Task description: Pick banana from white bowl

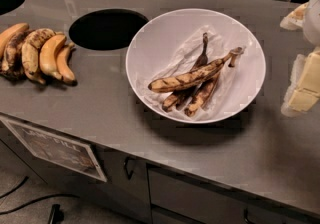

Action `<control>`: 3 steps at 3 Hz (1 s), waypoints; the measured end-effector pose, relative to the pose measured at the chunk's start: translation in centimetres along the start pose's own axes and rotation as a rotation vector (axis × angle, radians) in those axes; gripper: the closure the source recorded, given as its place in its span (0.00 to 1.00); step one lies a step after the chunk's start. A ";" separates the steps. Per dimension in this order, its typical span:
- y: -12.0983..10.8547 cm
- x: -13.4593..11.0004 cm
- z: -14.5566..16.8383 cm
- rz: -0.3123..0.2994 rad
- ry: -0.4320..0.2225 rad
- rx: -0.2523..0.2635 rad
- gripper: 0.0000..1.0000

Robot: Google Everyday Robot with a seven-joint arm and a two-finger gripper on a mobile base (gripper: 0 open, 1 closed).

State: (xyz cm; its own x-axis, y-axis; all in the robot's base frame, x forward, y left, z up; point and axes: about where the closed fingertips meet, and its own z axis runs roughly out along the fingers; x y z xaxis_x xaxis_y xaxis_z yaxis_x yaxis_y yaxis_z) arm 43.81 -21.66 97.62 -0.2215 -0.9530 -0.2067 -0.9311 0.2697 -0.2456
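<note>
The white bowl (150, 43) sits on the grey counter, lined with crumpled white paper. The banana (192, 76), dull yellow with black-brown streaks and a long dark stem pointing right, lies across the top of two darker bananas (197, 99) in the bowl. My gripper (305, 85) is at the right edge of the view, its pale fingers (303, 99) to the right of the bowl and above the counter, apart from the banana.
A bunch of plumper yellow-orange bananas (35, 53) lies at the left on the counter. A round dark hole (107, 29) opens in the counter to the right of it, another hole (7, 0) at far left. Cabinet fronts and a sign (55, 148) are below the counter edge.
</note>
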 end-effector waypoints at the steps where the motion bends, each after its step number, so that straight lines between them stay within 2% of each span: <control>1: 0.0 0.0 0.0 -0.001 0.000 0.000 0.00; 3: 0.4 -3.7 2.3 -0.100 -0.027 -0.050 0.00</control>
State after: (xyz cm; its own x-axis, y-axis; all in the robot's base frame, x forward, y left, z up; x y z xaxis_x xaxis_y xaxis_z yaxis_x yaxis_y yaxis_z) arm 44.99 -17.68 96.09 -0.1192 -0.9707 -0.2089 -0.9617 0.1651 -0.2186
